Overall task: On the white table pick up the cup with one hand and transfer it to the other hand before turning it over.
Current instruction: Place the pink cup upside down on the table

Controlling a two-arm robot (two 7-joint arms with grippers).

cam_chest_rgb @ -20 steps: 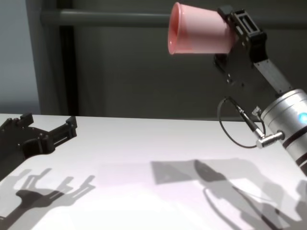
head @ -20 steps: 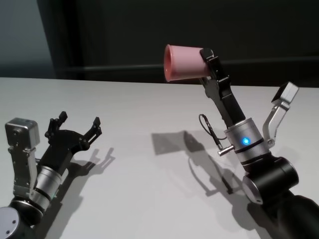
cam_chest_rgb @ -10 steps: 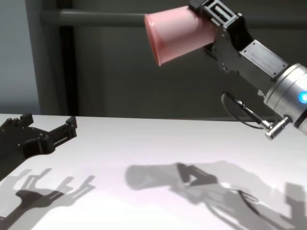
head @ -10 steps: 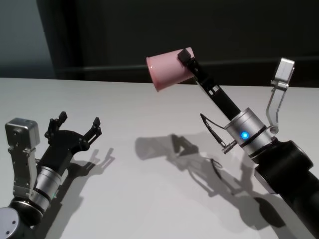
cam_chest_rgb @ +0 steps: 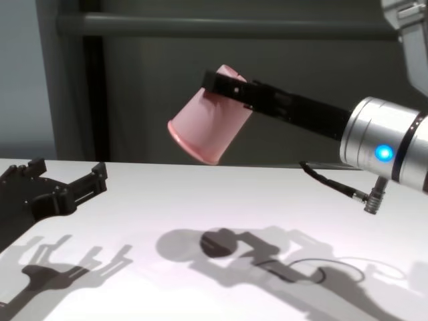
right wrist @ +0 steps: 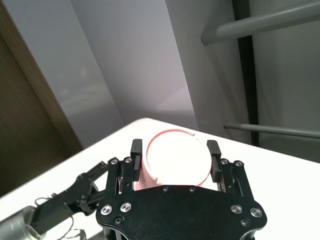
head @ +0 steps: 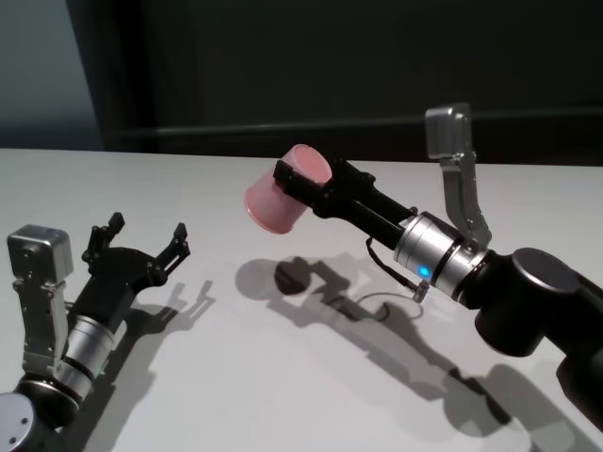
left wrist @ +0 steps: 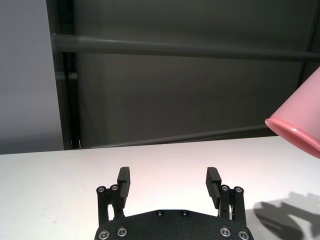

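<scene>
A grey horizontal pipe point(cam_chest_rgb: 200, 25) crosses the dark wall point(cam_chest_rgb: 200, 100).

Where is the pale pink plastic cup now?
The pale pink plastic cup hangs mid-frame in the head view above the white table, gripped by the right gripper, mouth tilted down-left.

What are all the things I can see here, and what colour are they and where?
cup: one, pale pink, held in the air above the table, tilted with its open rim pointing down toward the robot's left.
white table: one, white, under both arms, with shadows on it.
cable: one, black, looped beside the right wrist.
right gripper: one, black, on a silver arm with a blue light, shut on the cup.
left gripper: one, black, open with nothing in it, low over the table's left side.
</scene>
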